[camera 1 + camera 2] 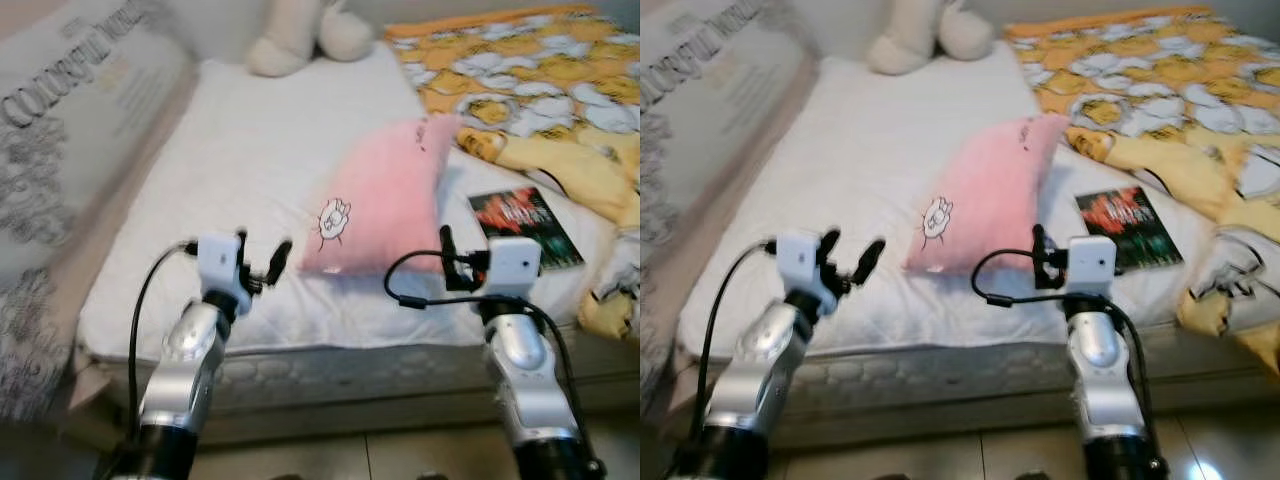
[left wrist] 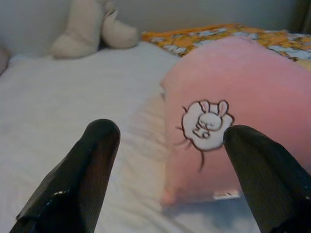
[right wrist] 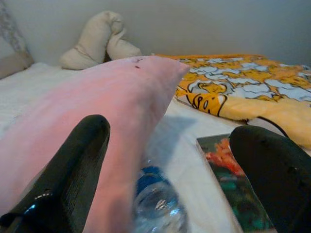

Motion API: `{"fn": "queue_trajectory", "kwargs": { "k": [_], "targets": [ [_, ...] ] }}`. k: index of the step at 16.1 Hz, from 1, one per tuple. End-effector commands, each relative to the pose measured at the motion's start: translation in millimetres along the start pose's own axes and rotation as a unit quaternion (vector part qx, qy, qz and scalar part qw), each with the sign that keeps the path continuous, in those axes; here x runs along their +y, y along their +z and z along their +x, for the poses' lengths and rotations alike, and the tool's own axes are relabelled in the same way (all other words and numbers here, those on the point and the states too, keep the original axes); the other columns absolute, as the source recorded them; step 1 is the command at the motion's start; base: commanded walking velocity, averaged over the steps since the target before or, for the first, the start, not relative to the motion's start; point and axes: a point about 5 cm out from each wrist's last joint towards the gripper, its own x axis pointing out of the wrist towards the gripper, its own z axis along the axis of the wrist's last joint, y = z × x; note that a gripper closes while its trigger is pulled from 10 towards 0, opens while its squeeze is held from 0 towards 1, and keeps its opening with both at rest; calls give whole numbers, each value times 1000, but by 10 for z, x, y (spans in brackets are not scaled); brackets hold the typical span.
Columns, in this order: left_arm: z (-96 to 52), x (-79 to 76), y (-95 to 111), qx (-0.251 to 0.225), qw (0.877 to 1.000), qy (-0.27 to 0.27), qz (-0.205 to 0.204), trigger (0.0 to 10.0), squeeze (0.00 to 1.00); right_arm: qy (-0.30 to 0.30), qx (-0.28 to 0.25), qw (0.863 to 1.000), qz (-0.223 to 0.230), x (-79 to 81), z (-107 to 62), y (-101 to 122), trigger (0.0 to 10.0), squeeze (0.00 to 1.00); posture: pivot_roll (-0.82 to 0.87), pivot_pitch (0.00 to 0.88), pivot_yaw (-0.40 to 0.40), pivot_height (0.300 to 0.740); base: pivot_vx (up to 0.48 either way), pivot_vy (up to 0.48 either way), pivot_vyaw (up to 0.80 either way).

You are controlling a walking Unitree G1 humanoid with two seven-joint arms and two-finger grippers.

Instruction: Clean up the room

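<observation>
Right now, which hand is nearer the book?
Right. The right hand hovers just beside the book at the bed's edge; the left hand is to the left of the pink pillow.

Bare sheet [image 1: 250, 150] lies open ahead of my left jaws; pillow [image 1: 385, 195], bottle [image 3: 158, 201] and book [image 1: 525, 225] crowd my right.

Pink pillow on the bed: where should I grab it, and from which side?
Probably the pink pillow is best taken at its near short edge, by the bunny patch, coming straight in from the foot of the bed. That end faces both arms; the left tool is open before that corner. The soft edge should pinch easily. The book lies to its right, so keep the right tool clear.
</observation>
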Motion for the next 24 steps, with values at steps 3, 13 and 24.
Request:
{"fn": "queue_trajectory", "kwargs": {
  "k": [3,13,24],
  "targets": [
    [12,-32,-37,9,1000,-2,3,10000,0,-1,-14,1000,-10,3,72,94,10000,0,-246,0,177,740,0,0,0],
    [81,-90,29,-15,1000,-9,-11,10000,0,-2,-15,1000,-12,20,119,107,10000,0,-251,0,182,740,283,0,0],
    [147,-64,21,-7,999,27,-29,10000,0,20,-45,999,-21,-100,488,583,10000,0,-260,0,188,740,279,141,0]
  ]
}}
